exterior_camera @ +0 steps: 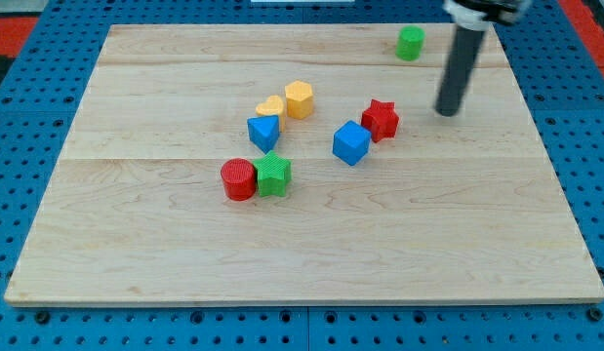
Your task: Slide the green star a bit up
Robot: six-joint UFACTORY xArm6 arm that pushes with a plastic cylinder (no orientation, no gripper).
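camera view: green star (274,175) sits left of desk (458,244) centre, touching red cylinder (239,179), blue block (264,132) just above. my tip (447,111) is well right; no fingers fitted. approach from below, push gently upward.

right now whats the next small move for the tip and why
Probably bring my tip down and toward the view's left, to just below the green star. The tip is far off to the star's upper right, beyond the red star and blue cube. Pushing up needs contact from below. The red cylinder touches the star's left side, so approach from the bottom.
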